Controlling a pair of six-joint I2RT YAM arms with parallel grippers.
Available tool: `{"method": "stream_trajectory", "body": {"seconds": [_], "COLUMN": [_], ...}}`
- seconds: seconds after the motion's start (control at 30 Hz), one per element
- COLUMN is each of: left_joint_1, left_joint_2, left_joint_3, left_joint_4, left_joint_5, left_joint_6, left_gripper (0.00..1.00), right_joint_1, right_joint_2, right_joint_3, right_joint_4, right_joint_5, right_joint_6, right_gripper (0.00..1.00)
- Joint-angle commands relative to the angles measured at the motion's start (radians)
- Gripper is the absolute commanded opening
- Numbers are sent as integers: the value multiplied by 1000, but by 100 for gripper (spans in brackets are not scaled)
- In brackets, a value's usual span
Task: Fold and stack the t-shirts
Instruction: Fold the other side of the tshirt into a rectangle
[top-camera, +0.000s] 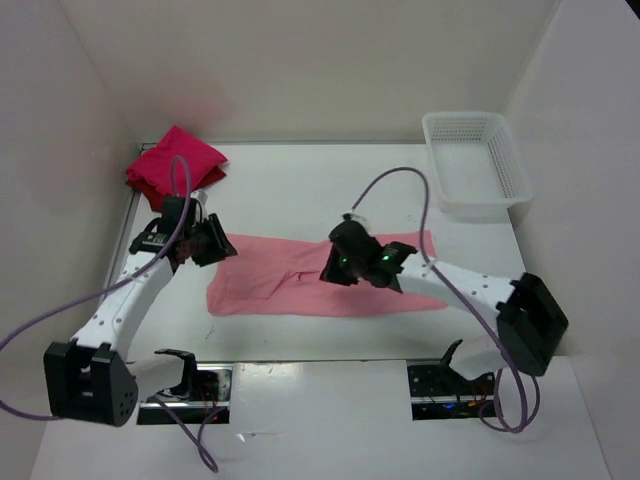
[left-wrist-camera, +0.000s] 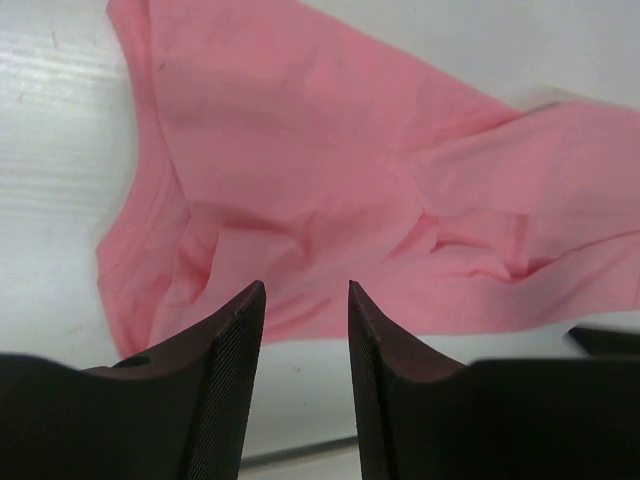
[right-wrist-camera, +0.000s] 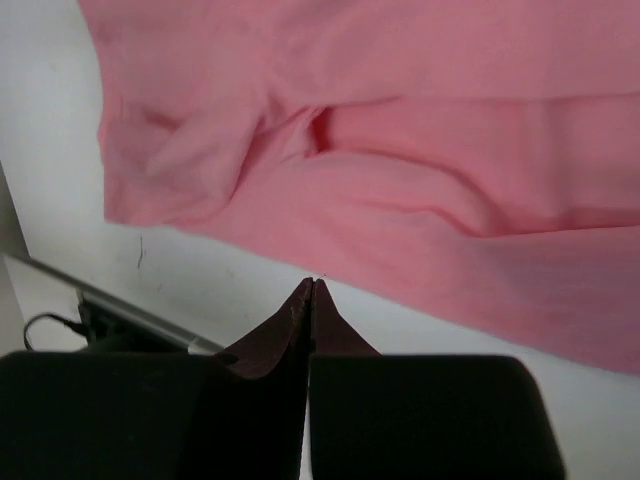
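A light salmon pink t-shirt (top-camera: 290, 285) lies folded into a long band across the middle of the table; it also shows in the left wrist view (left-wrist-camera: 330, 190) and in the right wrist view (right-wrist-camera: 420, 130). Two red t-shirts, a bright crimson one (top-camera: 180, 152) over a dark red one (top-camera: 150, 185), lie stacked at the far left corner. My left gripper (top-camera: 222, 246) hovers over the band's left end, open and empty (left-wrist-camera: 305, 290). My right gripper (top-camera: 333, 268) hovers over the band's middle, shut and empty (right-wrist-camera: 311, 285).
A white perforated plastic basket (top-camera: 476, 160) stands at the far right. White walls close in the table on three sides. The arm bases sit at the near edge.
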Motion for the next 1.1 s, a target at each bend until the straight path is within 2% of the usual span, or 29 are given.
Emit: {"method": "stream_trajectory", "body": {"seconds": [0.0,0.07,0.13,0.2,0.23,0.3,0.47,0.53,0.63,0.87,0.97,1.07], "left_joint_1": [21,31,31,31,31,31,31,42,64,82,82,82], "left_joint_2": [115,207,273,306,336,363,479,522,531,544,426,276], "left_joint_3": [32,23,23,23,32,41,41,32,23,52,38,8], "left_joint_4": [175,256,314,339,350,371,413,413,439,390,370,341], "left_joint_5": [26,63,80,55,55,44,44,44,26,-5,40,82], "left_joint_6": [-58,-107,-128,-147,-147,-157,-170,-170,-180,-159,-150,-140], "left_gripper": [47,42,33,24,16,12,12,12,13,14,14,10], "right_joint_1": [110,158,190,190,190,190,199,199,199,199,199,199], "right_joint_2": [116,210,259,313,325,368,460,492,547,659,648,528], "right_joint_3": [74,128,159,179,192,203,272,297,343,484,477,340], "right_joint_4": [125,161,173,185,194,208,211,188,176,89,41,127], "right_joint_5": [-61,-86,-86,-86,-77,-68,-43,-20,-20,46,89,89], "right_joint_6": [89,89,80,80,80,80,80,80,71,51,65,79], "right_gripper": [0,0,0,0,0,0,1,5,10,10,2,1]}}
